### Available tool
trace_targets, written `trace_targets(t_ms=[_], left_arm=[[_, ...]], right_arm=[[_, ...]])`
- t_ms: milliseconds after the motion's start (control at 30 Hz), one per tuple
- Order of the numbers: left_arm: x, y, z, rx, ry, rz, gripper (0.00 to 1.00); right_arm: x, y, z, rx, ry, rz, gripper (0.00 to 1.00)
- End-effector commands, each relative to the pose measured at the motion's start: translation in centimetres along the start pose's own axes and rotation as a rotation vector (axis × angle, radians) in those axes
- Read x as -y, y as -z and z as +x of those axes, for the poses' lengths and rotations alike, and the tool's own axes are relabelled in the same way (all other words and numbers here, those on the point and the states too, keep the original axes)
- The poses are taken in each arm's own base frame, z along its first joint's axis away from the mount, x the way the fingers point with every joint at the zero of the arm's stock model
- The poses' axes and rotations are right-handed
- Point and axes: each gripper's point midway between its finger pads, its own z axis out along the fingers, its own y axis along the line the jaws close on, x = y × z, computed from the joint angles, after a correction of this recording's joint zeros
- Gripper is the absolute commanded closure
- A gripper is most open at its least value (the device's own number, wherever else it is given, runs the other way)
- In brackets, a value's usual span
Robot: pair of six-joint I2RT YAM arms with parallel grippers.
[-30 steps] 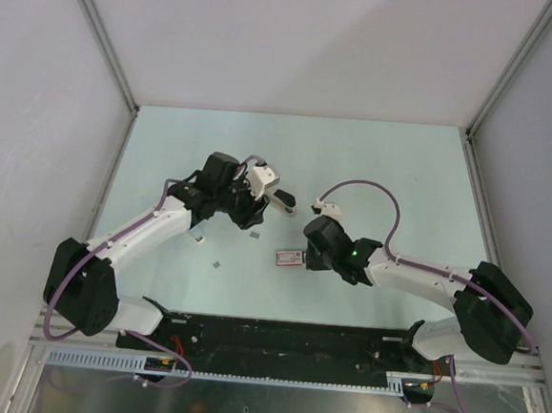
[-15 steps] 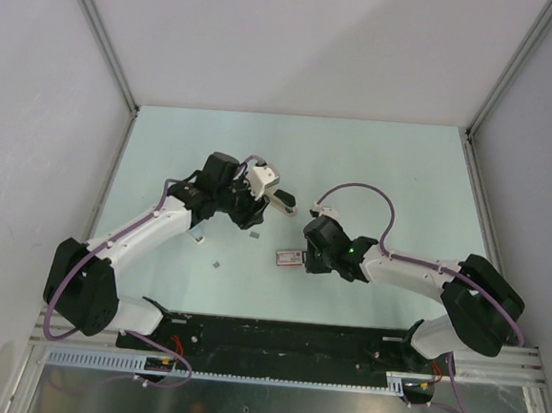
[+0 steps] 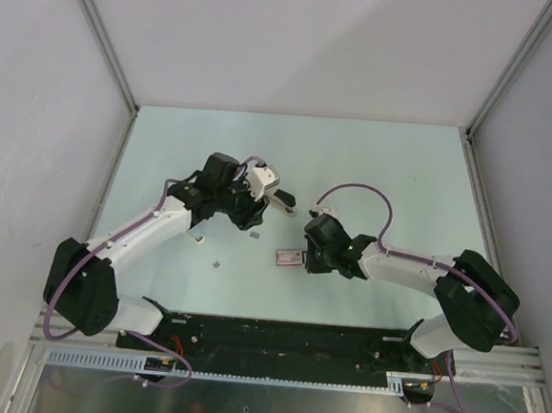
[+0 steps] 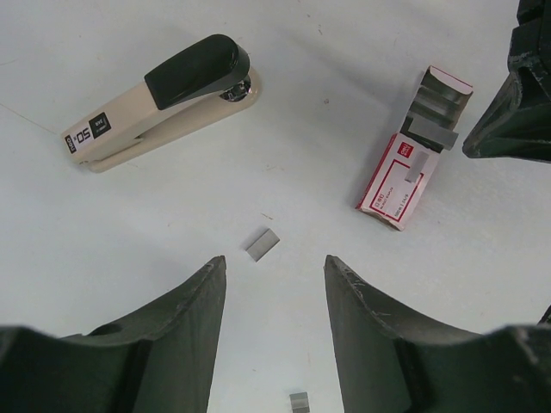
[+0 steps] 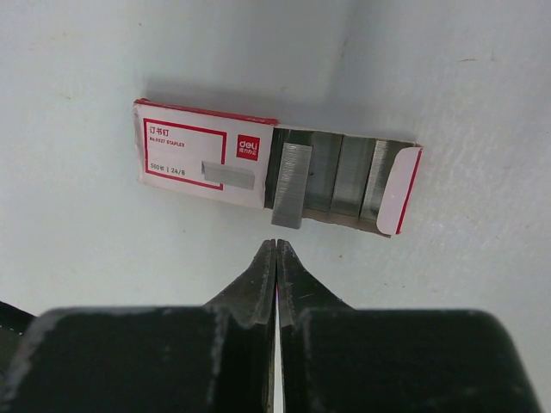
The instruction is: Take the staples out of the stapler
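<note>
Beige stapler (image 4: pixel 162 105), black top (lying closed)

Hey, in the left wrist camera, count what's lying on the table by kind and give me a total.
Stapler: 1
Staple box: 1
Loose staple strips: 2
Staple strip across the open box: 1
Total: 5

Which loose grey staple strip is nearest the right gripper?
The grey staple strip lying on top of the open red-and-white staple box, just ahead of the right gripper; the two other strips lie on the table.
</note>
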Motion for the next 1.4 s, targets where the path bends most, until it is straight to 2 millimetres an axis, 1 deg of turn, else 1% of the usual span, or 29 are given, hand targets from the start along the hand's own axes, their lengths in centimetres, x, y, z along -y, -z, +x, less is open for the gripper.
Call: trace_targets(t_ms=[0, 667, 933, 1067, 1133, 1167, 1200, 1367], left_arm=[[-0.1, 1.0, -1.3, 0.043, -0.032, -0.007, 0.45], [0.0, 0.8, -1.0, 0.037, -0.032, 0.004, 0.45], [0.2, 0.7, -0.9, 0.035, -0.033, 0.011, 0.45], [0.2, 0.7, -0.7, 0.032, -0.035, 0.014, 0.45], [0.1, 0.4, -0.3, 0.02, -0.045, 0.015, 0.45], [0.0, 0.2, -0.1, 0.01, -0.054, 0.014, 0.45], [-0.2, -0.1, 0.4, -0.005, -0.062, 0.011, 0.44], [-0.7, -2.1, 3.2, -0.106, -0.16, 0.021, 0.39]], right_arm=[[-0.2, -0.3, -0.4, 0.01, 0.014, -0.02, 1.0], [0.5, -1.1, -1.3, 0.017, 0.013, -0.032, 1.0], [0.5, -1.4, -1.3, 0.011, 0.013, -0.035, 1.0], [0.3, -1.0, -1.5, 0.015, 0.012, -0.046, 1.0], [-0.1, -0.2, -2.2, 0.041, 0.008, -0.06, 1.0], [-0.3, 0.2, -2.6, 0.06, 0.005, -0.067, 0.99], [-0.5, 0.8, -3.2, 0.082, 0.002, -0.077, 0.96], [-2.2, 3.1, -5.9, 0.222, 0.014, -0.126, 0.72]])
